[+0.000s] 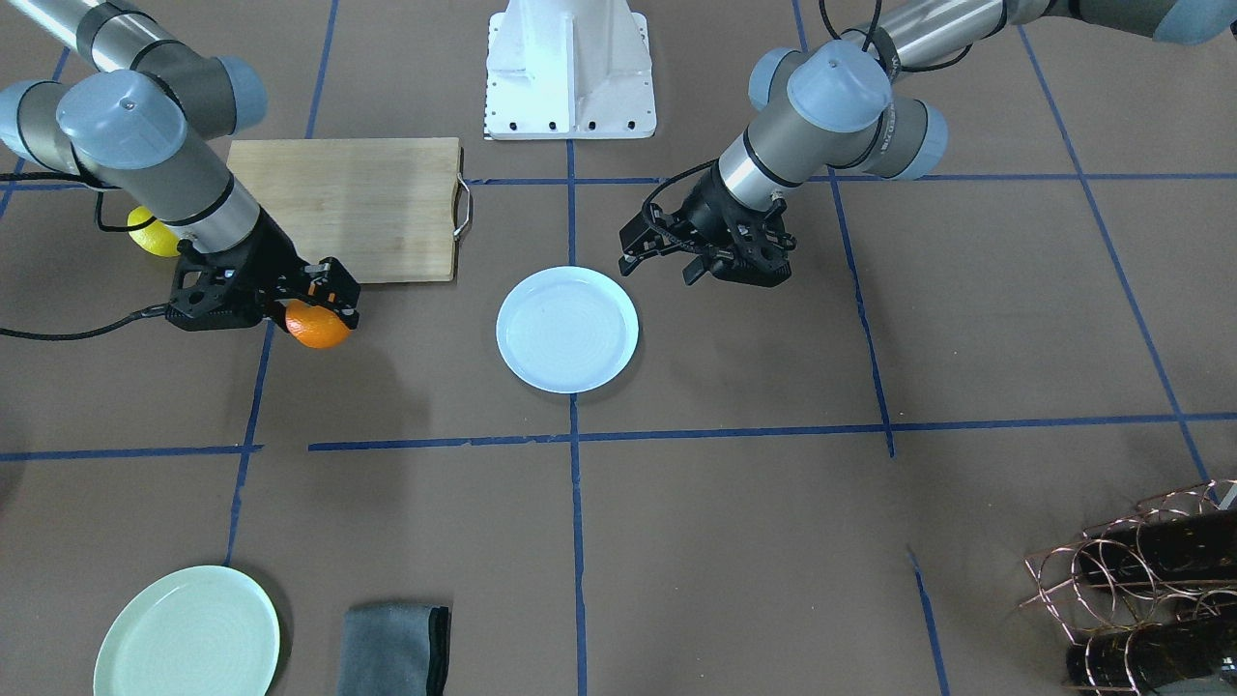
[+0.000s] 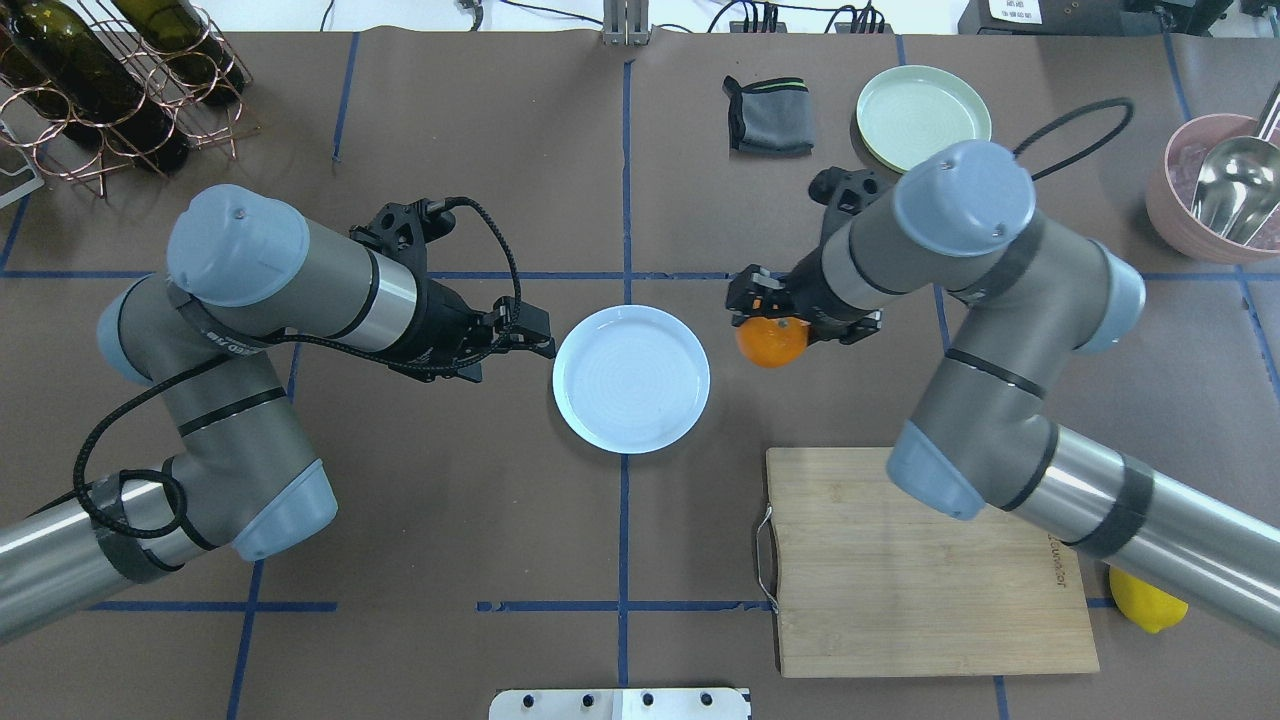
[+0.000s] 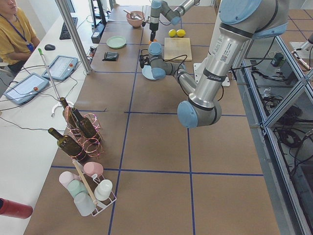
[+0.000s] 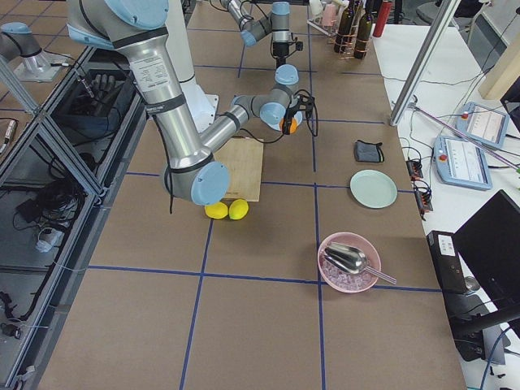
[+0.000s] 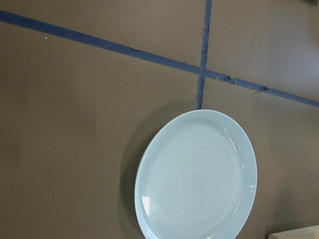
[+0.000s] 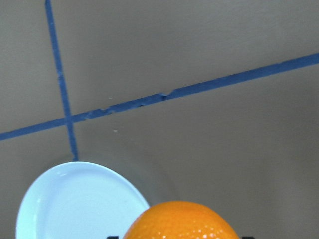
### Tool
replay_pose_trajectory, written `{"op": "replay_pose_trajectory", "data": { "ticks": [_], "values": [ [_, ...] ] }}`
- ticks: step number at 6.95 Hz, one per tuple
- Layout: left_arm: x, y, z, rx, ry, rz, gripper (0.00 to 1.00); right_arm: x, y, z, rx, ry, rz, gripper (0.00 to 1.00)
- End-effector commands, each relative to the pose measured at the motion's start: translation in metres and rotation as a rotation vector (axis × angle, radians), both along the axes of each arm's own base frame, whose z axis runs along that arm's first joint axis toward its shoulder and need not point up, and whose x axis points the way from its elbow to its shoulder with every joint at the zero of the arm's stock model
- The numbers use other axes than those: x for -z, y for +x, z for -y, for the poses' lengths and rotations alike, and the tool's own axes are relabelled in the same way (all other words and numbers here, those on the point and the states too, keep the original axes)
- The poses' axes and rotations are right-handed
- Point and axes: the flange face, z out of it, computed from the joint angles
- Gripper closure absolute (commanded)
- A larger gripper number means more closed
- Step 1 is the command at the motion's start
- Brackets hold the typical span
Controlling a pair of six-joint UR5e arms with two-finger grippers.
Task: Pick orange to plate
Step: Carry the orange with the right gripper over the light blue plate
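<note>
The orange (image 2: 771, 345) is held above the brown table with my right gripper (image 2: 768, 318) shut on it. It hangs just off the right rim of the pale bluish-white plate (image 2: 631, 378) and apart from it. The front view shows the orange (image 1: 317, 327) left of the plate (image 1: 567, 329). The right wrist view has the orange (image 6: 182, 221) at the bottom edge and the plate (image 6: 75, 204) at lower left. My left gripper (image 2: 535, 335) hovers at the plate's left rim, open and empty. The left wrist view shows the plate (image 5: 197, 177) and a corner of the cutting board.
A wooden cutting board (image 2: 930, 560) lies near the right arm, with a lemon (image 2: 1145, 600) beside it. At the far side are a pale green plate (image 2: 922, 115), a grey cloth (image 2: 768, 115), a pink bowl with a scoop (image 2: 1215, 190) and a wine rack (image 2: 100, 80).
</note>
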Motion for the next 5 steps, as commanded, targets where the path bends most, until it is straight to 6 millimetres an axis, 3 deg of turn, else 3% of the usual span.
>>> {"op": "replay_pose_trajectory", "data": {
  "ticks": [1, 2, 3, 5],
  "values": [
    [-0.009, -0.018, -0.010, 0.003, 0.001, 0.000, 0.00, 0.051, -0.083, 0.009, -0.074, -0.010, -0.023, 1.00],
    [-0.009, -0.018, -0.010, 0.005, 0.001, 0.000, 0.00, 0.061, -0.112, 0.008, -0.081, 0.002, -0.044, 1.00],
    [-0.013, -0.018, -0.010, 0.005, -0.003, 0.006, 0.00, 0.056, -0.133, -0.014, -0.069, 0.016, -0.062, 1.00],
    [-0.018, -0.018, -0.010, 0.006, -0.007, 0.013, 0.00, 0.052, -0.144, -0.029, -0.058, 0.016, -0.074, 1.00]
  ]
}}
